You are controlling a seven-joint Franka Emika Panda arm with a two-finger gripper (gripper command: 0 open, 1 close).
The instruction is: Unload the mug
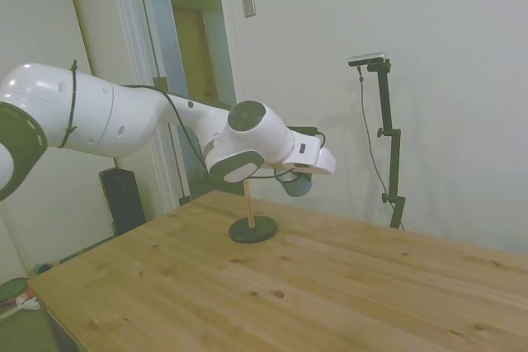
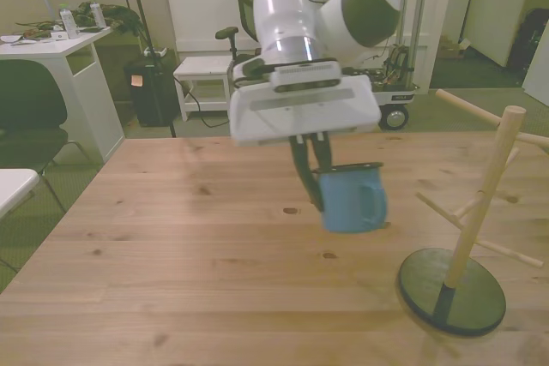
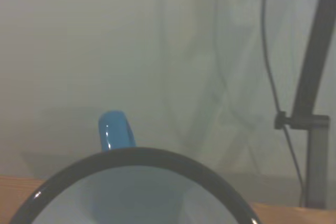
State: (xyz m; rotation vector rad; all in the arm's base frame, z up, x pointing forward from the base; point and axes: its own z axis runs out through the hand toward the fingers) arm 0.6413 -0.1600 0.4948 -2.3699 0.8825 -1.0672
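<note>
Mug [image 2: 352, 200] (light blue, dark rim) pinched at its rim by hand [image 2: 310, 179], held above table [image 2: 171, 237], apart from peg stand [image 2: 467, 237].

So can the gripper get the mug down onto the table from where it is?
Probably yes: the gripper holds the mug above bare table, clear of the peg stand at the front view's right.

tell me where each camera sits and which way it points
Side view: off one side of the table, looking across; the white arm reaches in holding the mug beside the peg stand.
Front view: across the table, facing the gripper shut on the mug's rim.
Wrist view: on the wrist, looking over the mug's rim toward the wall; no arm shows.
Side and front share mug and stand.
</note>
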